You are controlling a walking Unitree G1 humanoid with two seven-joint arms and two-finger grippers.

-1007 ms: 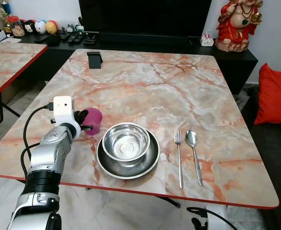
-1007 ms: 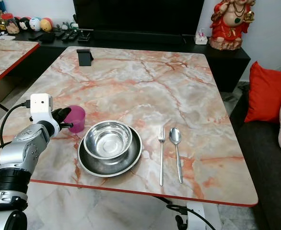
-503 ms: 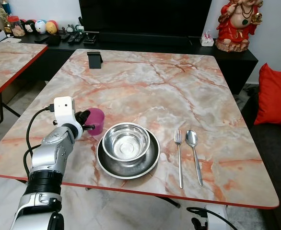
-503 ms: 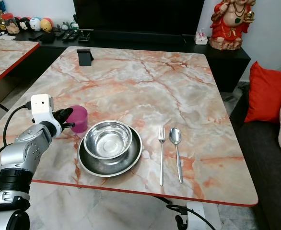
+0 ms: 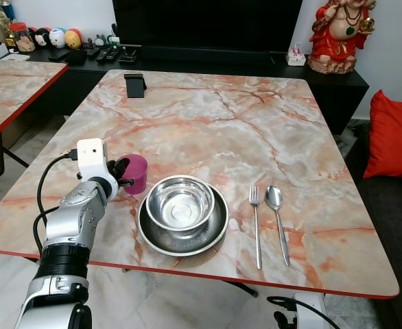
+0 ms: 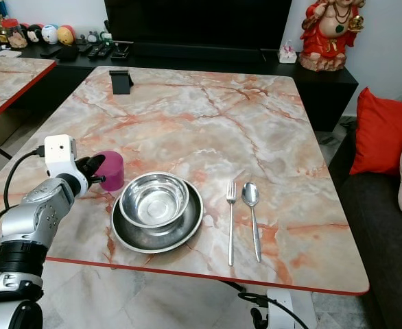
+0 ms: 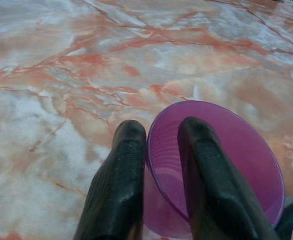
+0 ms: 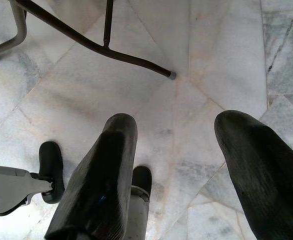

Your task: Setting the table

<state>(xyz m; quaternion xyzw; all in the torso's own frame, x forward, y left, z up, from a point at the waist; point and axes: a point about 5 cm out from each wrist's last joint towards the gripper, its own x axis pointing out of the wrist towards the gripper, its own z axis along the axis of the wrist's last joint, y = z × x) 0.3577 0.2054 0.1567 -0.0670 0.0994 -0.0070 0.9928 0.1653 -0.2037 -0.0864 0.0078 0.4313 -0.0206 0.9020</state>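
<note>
Purple cup's wall between left gripper's open fingers, just beside steel bowl (image 5: 180, 204).

Purple cup (image 5: 135, 173): side facing left end effector (image 5: 121, 175) hidden behind its black fingers and white wrist camera; in wrist view cup base cut off by frame edge. Plate (image 5: 183, 232) beside cup: mostly covered by steel bowl (image 5: 180, 203). Left desk (image 5: 9, 82) beyond cup: cut off by frame edge. Small toys (image 5: 58, 37) on black shelf (image 5: 208, 63) far behind cup: too small to identify. Red cushion (image 5: 394, 135): cropped at frame edge.
</note>
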